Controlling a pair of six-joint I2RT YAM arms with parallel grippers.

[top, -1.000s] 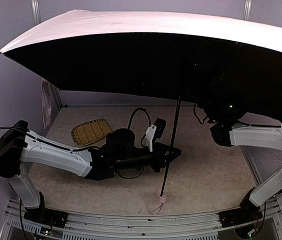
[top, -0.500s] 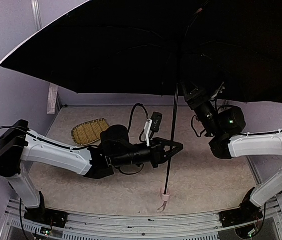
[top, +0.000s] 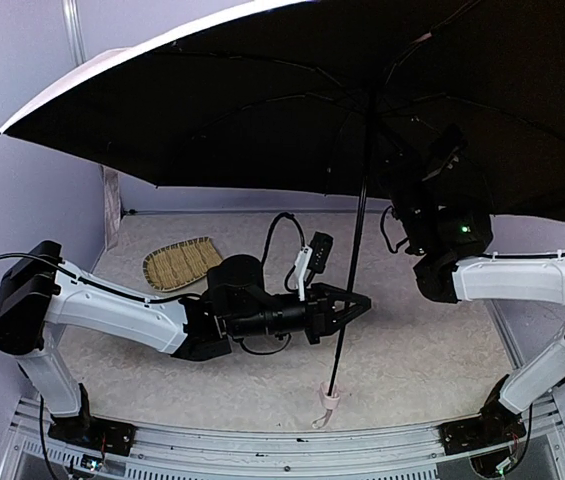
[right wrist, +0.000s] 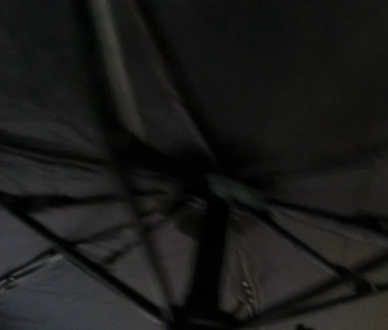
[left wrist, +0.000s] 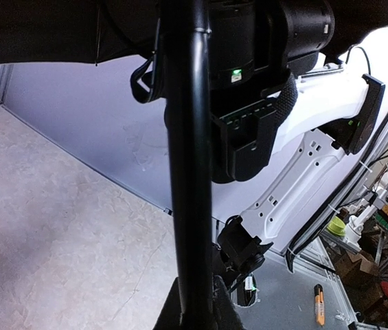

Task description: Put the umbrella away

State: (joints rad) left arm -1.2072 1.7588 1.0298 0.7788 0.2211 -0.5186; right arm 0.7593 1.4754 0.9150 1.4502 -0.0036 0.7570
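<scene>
Open like this, the pale pink folding umbrella with black lining (top: 262,110) is probably behaving as a light but awkward load. The wide canopy is acting as a sail and a lever, so a small twist at the thin black shaft (top: 354,220) is likely swinging the rim a long way. The fabric is looking soft and slack between thin ribs (right wrist: 77,251), which are probably bending easily and offering no safe hold. The shaft is looking stiff, smooth and narrow, so it may be slipping or turning in a pinch. The sounder holds are seeming to be the shaft low down, the small pale pink handle (top: 329,398), and the hub (right wrist: 211,189) where the ribs are meeting, blurred in the right wrist view. That hub is probably what needs drawing down to fold it.

The left fingers (top: 355,301) are pinching the shaft in its lower part, above the handle. The right arm (top: 522,275) is reaching up under the canopy. The right fingers are lost against the dark lining, so I cannot tell whether they are spread or pressed together.

The umbrella is standing fully open over the beige counter (top: 422,350), with its shaft tilting slightly and its handle hanging near the front edge. Its canopy is spreading above both arms and the woven bamboo tray (top: 184,262). Only a pale strip of outer fabric is showing along the upper rim, and everything else in view is black underside.
</scene>
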